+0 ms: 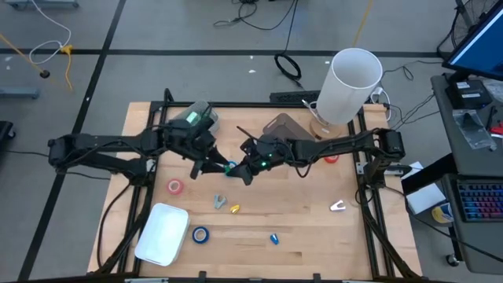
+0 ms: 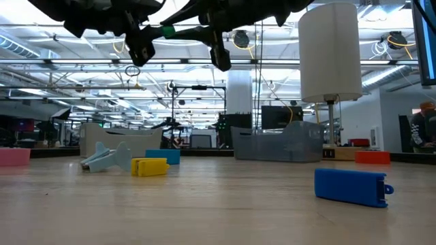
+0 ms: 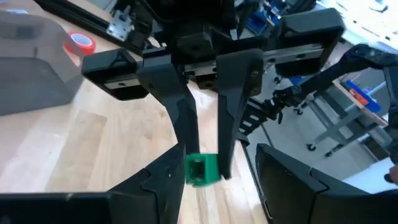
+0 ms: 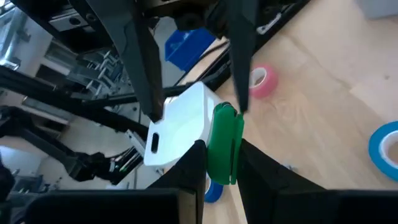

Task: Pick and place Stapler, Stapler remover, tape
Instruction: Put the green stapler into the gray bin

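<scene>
Hanging above mid-table, the left gripper [image 1: 211,163] stands wide-jawed, its fingers [image 3: 180,118] straddling a green stapler that the right gripper [image 1: 240,167] pinches by one end between narrow jaws. By judgement the stapler is light, stiff and smooth, best taken across its flat faces. It looks a small, oblong green block. Pink tape [image 1: 174,186] and blue tape [image 1: 200,234] lie left, near a white bin [image 1: 162,233].

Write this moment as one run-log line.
right tool: shut on green stapler | left tool: open around it | both above wooden table
</scene>
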You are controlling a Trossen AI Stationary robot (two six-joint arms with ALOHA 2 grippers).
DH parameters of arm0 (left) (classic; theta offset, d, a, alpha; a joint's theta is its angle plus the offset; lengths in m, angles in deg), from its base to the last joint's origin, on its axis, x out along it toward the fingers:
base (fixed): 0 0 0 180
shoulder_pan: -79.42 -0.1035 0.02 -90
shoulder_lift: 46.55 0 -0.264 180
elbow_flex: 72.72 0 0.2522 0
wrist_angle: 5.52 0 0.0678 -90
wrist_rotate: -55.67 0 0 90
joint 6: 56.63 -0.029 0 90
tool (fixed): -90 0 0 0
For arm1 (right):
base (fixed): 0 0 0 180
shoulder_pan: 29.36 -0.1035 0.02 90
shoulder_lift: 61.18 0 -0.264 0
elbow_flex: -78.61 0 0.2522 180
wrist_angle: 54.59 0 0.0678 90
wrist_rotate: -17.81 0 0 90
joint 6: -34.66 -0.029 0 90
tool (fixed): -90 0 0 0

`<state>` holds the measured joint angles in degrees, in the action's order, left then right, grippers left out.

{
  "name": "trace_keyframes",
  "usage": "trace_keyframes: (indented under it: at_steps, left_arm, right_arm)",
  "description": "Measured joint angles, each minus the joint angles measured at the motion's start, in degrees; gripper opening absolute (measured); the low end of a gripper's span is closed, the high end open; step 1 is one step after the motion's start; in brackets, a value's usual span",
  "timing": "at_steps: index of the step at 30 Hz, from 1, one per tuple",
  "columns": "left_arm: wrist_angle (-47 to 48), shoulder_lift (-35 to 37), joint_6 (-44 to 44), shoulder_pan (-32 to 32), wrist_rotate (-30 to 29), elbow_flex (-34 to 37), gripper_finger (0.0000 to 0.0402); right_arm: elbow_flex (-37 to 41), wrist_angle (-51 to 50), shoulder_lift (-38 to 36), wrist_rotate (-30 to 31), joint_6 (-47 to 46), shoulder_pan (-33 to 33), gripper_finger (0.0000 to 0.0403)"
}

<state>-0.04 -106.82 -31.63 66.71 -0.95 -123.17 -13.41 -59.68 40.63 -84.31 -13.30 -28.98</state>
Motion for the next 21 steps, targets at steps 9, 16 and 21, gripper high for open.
trace_keyframes:
  at_steps: [9,16,21]
  left_arm:
    - [-3.9,-4.3,2.2,3.1,-0.6,0.0,0.0195]
    - [-4.2,-5.0,2.2,3.7,-0.6,0.0,0.0195]
    - [-4.0,-4.5,2.3,3.7,-0.7,0.0,0.0163]
  right_arm:
    - [0.0,-0.3,-0.1,-0.5,-0.8,0.0,0.0059]
    - [0.0,-0.6,-0.1,-0.9,-0.9,0.0,0.0059]
    - [0.0,-0.1,-0.1,-0.7,-0.9,0.0,0.0059]
